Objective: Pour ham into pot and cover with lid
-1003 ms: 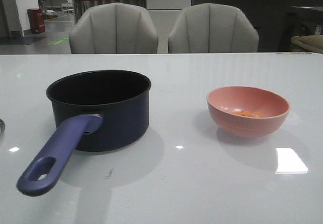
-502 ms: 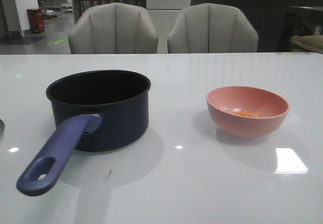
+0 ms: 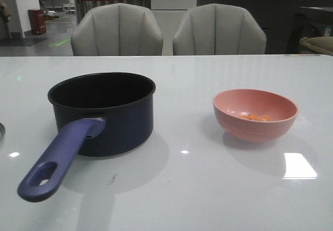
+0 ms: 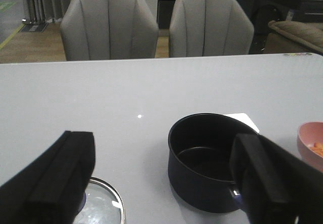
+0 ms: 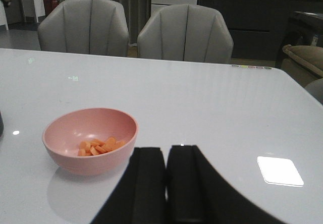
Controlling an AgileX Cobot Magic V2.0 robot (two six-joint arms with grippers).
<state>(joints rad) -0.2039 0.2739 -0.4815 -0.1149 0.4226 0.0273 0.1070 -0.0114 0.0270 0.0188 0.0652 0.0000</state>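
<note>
A: Front view, items?
B: One dark navy round saucepan [image 3: 102, 112] with a long purple-blue handle, open and upright, toward the left edge of the glossy white table [image 3: 208, 189], handle aimed at the near-left corner. One pink round bowl [image 3: 255, 114], toward the right edge, well apart from the pot. A small heap of orange-pink ham cubes [image 3: 256, 117] lies inside it. Two grey padded chairs [image 3: 117, 29] stand beyond the far edge. No arms are visible.

A: Left wrist view?
B: The left gripper [image 4: 166, 181], its black fingers spread wide and nothing between them, hangs over the near-left part of the table. The pot's bare interior shows here. A round clear glass lid with a thin metal rim [image 4: 103, 208] lies flat near the near edge, beside the pot; the front view catches at most a sliver of it.

A: Right wrist view?
B: The right gripper [image 5: 166, 183], its fingers pressed together and holding nothing, points past the bowl. The cubes show clearest here.

A: Layout rationale?
B: Probably one side per arm: bowl for the right, lid for the left. Nothing is poured yet.
</note>
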